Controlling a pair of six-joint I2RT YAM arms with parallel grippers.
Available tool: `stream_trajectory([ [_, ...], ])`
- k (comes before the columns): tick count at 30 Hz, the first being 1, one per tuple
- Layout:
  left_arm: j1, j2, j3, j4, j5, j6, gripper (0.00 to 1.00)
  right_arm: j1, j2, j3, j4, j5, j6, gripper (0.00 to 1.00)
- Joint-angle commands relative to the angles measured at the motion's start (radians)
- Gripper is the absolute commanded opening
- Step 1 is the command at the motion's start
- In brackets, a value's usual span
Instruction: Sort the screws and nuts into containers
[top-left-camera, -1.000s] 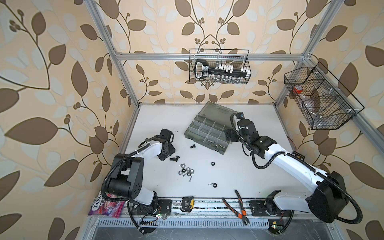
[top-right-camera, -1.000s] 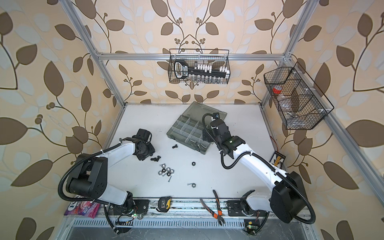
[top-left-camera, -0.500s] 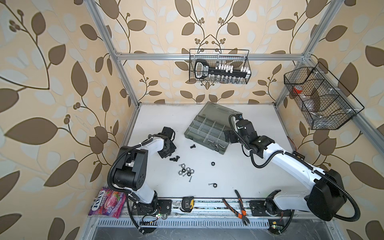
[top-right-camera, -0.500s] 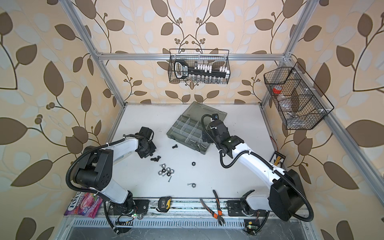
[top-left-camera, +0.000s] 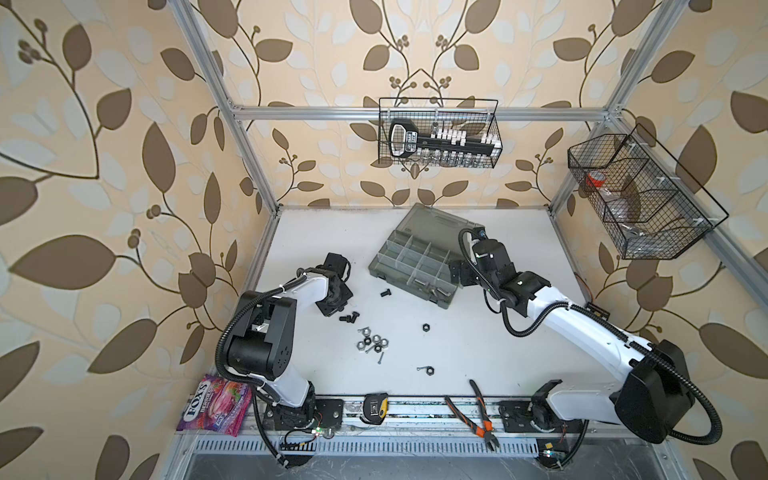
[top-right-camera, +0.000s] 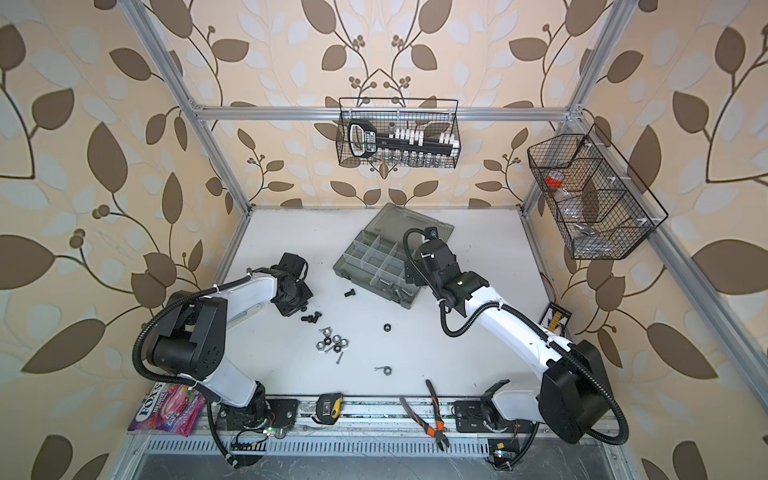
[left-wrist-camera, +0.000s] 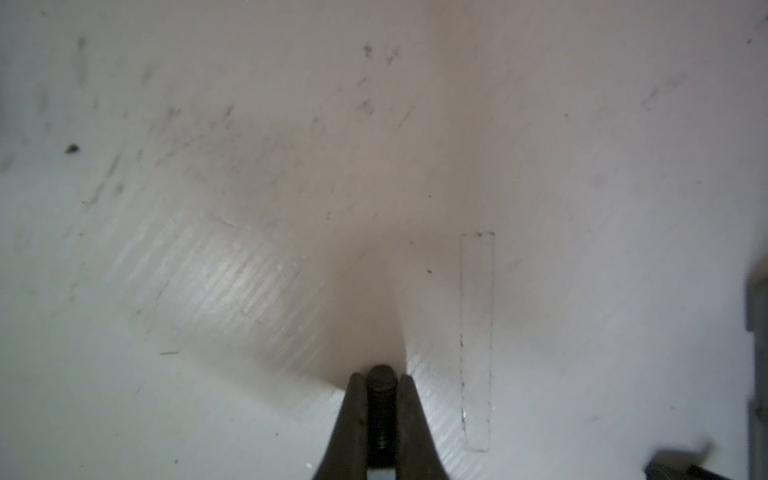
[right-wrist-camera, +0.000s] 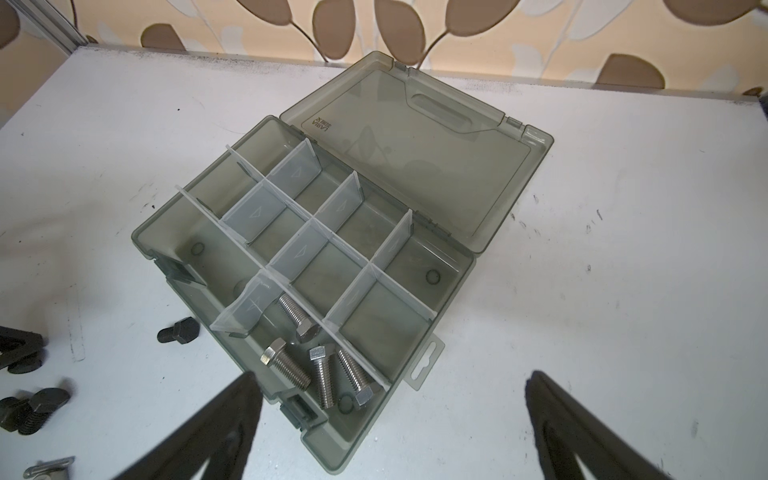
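Left wrist view showed the left pincer (left-wrist-camera: 381, 380) clamped on a black bolt (left-wrist-camera: 382, 392), shank along its fingers (left-wrist-camera: 353, 419); the organiser box (top-left-camera: 415, 266) lay toward the desk's (top-left-camera: 478, 353) back edge, nearer the wide-apart right pincer (right-wrist-camera: 392, 376).

L arm bent at elbow, L tool (left-wrist-camera: 379, 377) pointing down, jaws pinched on a black screw (left-wrist-camera: 380, 401). R arm stretched fwd, R tool (right-wrist-camera: 390, 374) jaws wide apart.

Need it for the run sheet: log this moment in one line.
left gripper: shut on black bolt | right gripper: open, by box | four silver bolts in box
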Motion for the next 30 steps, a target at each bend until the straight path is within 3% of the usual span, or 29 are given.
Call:
stream_trajectory([
  [1,-0.004,0.005,0.015,-0.041,-0.024,0.001,0.0,-0.004,-0.02,-0.006,-0.006,-0.009,0.014,1.0],
  [15,-0.123,-0.009,0.192,-0.049,-0.012,-0.023,0.0,-0.004,-0.108,-0.062,0.03,0.063,0.074,1.0],
  [30,-0.262,0.255,0.569,-0.065,-0.04,-0.073,0.0,-0.004,-0.19,-0.118,0.053,0.027,0.093,1.0],
])
